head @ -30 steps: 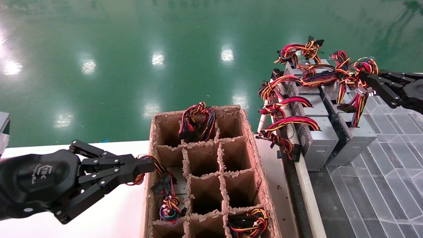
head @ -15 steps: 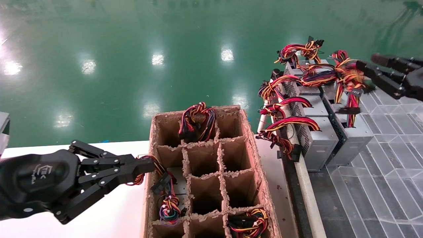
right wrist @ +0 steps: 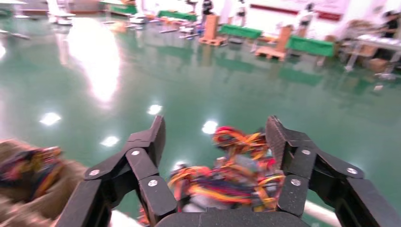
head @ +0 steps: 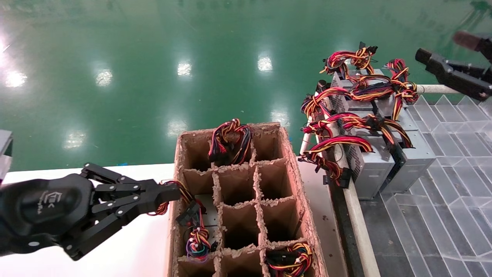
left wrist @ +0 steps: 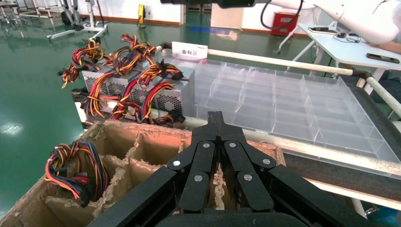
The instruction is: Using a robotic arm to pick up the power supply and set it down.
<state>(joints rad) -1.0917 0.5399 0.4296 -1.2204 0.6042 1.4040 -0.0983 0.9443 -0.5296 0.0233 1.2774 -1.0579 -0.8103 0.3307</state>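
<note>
Hovering right gripper (head: 442, 50), jaws spread, power supply (head: 413, 154) below

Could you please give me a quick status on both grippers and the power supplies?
Right gripper open, empty, raised beyond the power supplies. Left gripper shut at the cardboard crate edge, by loose wires. Wire bundles draped over the supplies' tops.

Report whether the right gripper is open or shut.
Open: the black right gripper has its fingers spread wide, nothing between them, above the silver-grey power supplies.
</note>
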